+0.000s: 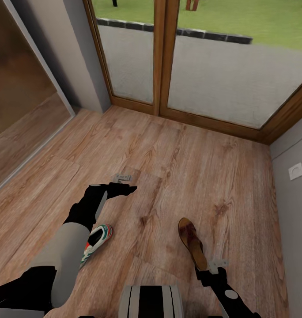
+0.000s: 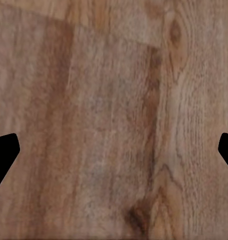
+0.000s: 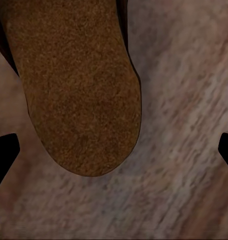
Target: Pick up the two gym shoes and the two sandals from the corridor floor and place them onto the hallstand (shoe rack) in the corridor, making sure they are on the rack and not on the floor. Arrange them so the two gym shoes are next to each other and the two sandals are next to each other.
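Note:
One gym shoe point(image 1: 99, 237), white with green and red trim, lies on the corridor floor point(image 1: 177, 159), partly hidden by my left forearm. My left gripper point(image 1: 123, 178) hangs open over bare planks beyond the shoe; its wrist view has floor between the spread fingers point(image 2: 114, 155). A brown sandal point(image 1: 191, 242) lies to the right. My right gripper point(image 1: 217, 263) hovers open just above its near end. In the right wrist view the sandal's rounded tan end point(image 3: 79, 85) sits between the open fingertips point(image 3: 5, 155). The hallstand is out of view.
A mirrored sliding wardrobe point(image 1: 23, 88) runs along the left. Wood-framed glass doors point(image 1: 160, 57) close the far end. A grey wall with a white socket point(image 1: 296, 171) stands at the right. My trunk point(image 1: 151, 301) shows at the bottom.

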Motion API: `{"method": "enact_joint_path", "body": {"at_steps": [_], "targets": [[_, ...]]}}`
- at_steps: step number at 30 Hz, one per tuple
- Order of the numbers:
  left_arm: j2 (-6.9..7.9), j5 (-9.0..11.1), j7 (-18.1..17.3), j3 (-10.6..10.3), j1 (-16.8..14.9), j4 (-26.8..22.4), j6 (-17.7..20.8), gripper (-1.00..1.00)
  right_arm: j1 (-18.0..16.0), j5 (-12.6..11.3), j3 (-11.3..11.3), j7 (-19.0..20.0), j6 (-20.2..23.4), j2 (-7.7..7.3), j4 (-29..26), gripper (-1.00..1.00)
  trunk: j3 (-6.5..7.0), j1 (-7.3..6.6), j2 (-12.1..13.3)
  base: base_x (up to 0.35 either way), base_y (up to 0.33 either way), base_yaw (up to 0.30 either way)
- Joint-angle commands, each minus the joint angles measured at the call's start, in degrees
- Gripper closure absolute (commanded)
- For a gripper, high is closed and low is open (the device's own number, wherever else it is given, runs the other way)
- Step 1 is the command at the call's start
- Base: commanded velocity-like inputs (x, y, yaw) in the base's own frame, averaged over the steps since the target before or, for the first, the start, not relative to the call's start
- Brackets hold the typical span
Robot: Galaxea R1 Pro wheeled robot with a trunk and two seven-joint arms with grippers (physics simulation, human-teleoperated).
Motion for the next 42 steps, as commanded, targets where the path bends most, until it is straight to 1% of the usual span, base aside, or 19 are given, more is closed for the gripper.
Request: {"method": "enact_joint_path", "body": {"at_steps": [1, 21, 26, 42], "targets": [[-0.09, -0.6, -0.55, 0.41, -0.02, -0.07, 0.23, -1.0, -0.03, 0.6, -0.44, 0.29, -0.23, 0.05, 0.03, -1.0, -0.03, -0.01, -0.01, 0.0, 0.0, 0.0], [-0.06, -0.66, -0.53, 0.23, -0.02, -0.16, 0.11, -1.0, -0.03, 0.6, -0.49, 0.29, -0.23, 0.03, -0.09, -1.0, -0.04, -0.01, -0.01, 0.0, 0.0, 0.0], [-0.08, -0.67, -0.53, 0.21, -0.02, -0.16, 0.14, -1.0, -0.03, 0.6, -0.52, 0.29, -0.23, -0.02, -0.09, -1.0, -1.14, 0.12, -0.08, 0.0, 0.0, 0.0], [-0.11, -0.71, -0.61, -0.07, -0.02, -0.16, -0.08, -1.0, -0.03, 0.6, -0.53, 0.29, -0.17, -0.02, -0.14, -1.0, -1.14, 0.12, -0.08, 0.026, 0.006, 0.0]]}}
